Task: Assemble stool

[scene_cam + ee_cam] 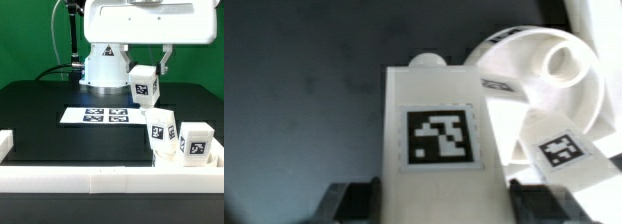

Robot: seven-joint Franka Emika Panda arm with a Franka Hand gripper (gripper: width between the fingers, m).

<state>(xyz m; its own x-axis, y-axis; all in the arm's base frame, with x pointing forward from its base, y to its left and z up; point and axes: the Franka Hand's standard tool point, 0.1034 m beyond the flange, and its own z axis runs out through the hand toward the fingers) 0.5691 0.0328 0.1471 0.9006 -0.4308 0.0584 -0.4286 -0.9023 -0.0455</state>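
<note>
The gripper [438, 205] pinches one white leg [441, 130] tight between its jaws and holds it up in the air close to the round seat [562, 70], so I think next it must line the leg up with a seat hole and twist it in.

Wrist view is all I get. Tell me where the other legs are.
Observer: Two legs stand fitted in the seat by the front rail, on the exterior view's right.
Operator: Report the held leg's height.
Observer: The held leg, between the fingers, looks clear of the table.
Operator: Name what's near it.
Observer: The marker board lies flat, toward the exterior view's left of it.
</note>
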